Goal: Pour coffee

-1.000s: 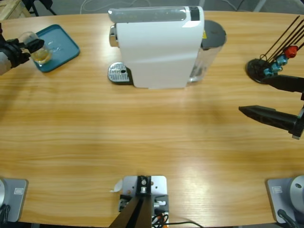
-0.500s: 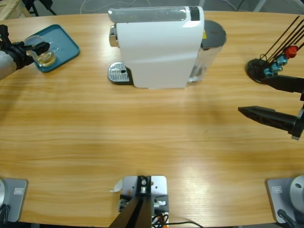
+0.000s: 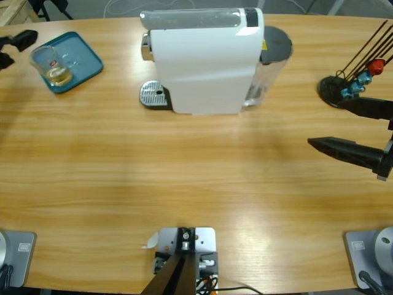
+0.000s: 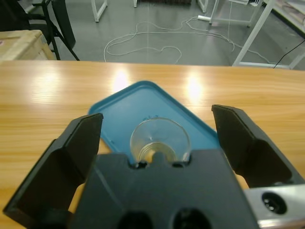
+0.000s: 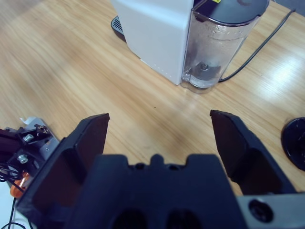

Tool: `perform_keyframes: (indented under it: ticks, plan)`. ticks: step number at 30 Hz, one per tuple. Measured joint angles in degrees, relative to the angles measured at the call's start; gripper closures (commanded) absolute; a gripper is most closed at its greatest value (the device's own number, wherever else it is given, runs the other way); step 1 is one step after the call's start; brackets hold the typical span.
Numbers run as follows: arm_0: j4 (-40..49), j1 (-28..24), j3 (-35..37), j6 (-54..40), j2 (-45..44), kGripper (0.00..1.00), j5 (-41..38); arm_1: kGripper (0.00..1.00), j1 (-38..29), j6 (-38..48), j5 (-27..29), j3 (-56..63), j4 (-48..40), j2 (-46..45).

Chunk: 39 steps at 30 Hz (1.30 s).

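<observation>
Wooden table [image 3: 184, 178] was seen bearing the coffee machine [image 3: 202, 61]; the coffee [image 3: 58, 75] sat in a glass [image 4: 159, 142] on the tray [image 3: 83, 58]; both the left gripper [image 4: 157, 143] and the right gripper [image 5: 159, 138] were spread, empty; the glass should be left undisturbed.

the left gripper [image 3: 7, 49] is showing only its jaw tips at the high view's left edge. in the left wrist view, its black body is hiding the glass's [image 4: 159, 141] base, so the coffee [image 3: 58, 75] is barely showing there.
</observation>
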<state>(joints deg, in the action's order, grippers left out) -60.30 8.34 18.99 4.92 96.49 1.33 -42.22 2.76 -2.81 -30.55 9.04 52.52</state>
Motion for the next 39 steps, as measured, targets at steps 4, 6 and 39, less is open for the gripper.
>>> perform_keyframes:
  ticks: [4, 6, 39]
  plan:
    - [26.3, 1.1, 8.5, 0.0, -13.9, 0.004, 0.0, 0.087, 0.0, 0.0, 0.0, 0.0, -0.2, 0.0]
    - [39.9, 3.6, 14.2, -0.4, -20.1, 0.004, -0.4, 0.087, 0.0, 0.0, 0.0, 0.0, -0.3, 0.0]
    - [69.8, 46.9, 11.3, 4.0, -31.1, 0.032, -4.1, 0.151, 0.0, 0.1, -3.4, -0.1, -0.3, 8.4]
